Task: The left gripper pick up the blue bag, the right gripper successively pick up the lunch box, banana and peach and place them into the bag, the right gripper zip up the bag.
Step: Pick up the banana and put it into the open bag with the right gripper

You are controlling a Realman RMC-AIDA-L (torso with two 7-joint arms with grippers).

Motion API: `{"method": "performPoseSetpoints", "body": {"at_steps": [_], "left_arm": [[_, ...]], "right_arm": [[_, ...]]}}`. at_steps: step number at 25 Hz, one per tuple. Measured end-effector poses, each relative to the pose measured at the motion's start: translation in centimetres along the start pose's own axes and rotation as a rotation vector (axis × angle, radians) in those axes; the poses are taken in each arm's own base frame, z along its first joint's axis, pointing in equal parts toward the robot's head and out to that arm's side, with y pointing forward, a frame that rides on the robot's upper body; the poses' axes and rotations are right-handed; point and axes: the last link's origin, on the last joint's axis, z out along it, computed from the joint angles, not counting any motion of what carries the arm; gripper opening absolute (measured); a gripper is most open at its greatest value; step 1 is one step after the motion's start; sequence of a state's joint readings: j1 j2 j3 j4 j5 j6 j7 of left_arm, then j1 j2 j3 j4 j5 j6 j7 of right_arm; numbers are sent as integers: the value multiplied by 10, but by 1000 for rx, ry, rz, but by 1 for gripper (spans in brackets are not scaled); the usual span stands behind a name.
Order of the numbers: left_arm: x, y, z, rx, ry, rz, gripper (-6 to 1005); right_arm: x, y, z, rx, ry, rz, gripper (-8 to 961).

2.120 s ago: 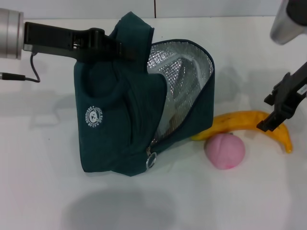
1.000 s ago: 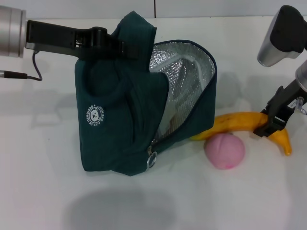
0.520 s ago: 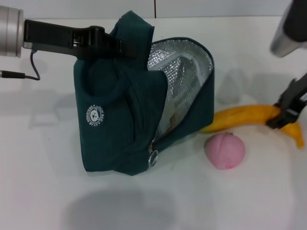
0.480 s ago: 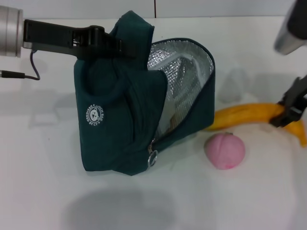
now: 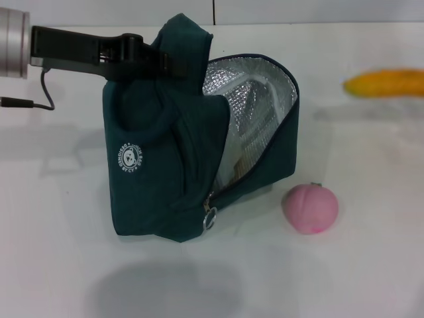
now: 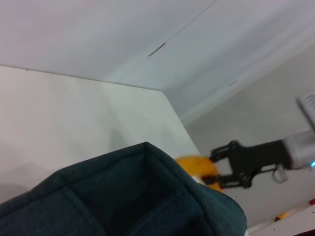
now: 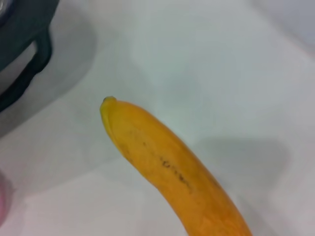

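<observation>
The banana hung clear of the desk at the right edge, pinched by the right gripper for carrying to the blue bag. The left gripper, clamped on the bag's top, held its foil mouth open; the peach waited beside it.

Left arm: reaches in from the upper left of the head view, level, silver wrist at the frame edge.
Left gripper: black claw clamped on the top of the blue bag.
Right gripper: seen only far off in the left wrist view, right of centre, closed on the banana, arm stretching to the right edge.
</observation>
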State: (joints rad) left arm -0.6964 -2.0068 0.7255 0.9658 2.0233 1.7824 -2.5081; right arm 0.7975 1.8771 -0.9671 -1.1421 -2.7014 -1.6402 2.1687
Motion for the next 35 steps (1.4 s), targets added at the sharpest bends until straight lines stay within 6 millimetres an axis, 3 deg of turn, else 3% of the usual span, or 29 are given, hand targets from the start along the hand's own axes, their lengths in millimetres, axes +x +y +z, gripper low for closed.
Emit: {"method": "performPoseSetpoints", "body": {"at_steps": [5, 11, 19, 35], "left_arm": [[-1, 0, 1, -4, 0, -2, 62], [0, 1, 1, -12, 7, 7, 62], [0, 1, 1, -14, 10, 16, 63], [5, -1, 4, -16, 31, 34, 64]], "right_arm": [[-20, -2, -33, 48, -44, -49, 461], [-65, 19, -55, 31, -81, -161, 462], [-112, 57, -50, -14, -84, -310, 464], [-139, 86, -36, -47, -125, -405, 469]]}}
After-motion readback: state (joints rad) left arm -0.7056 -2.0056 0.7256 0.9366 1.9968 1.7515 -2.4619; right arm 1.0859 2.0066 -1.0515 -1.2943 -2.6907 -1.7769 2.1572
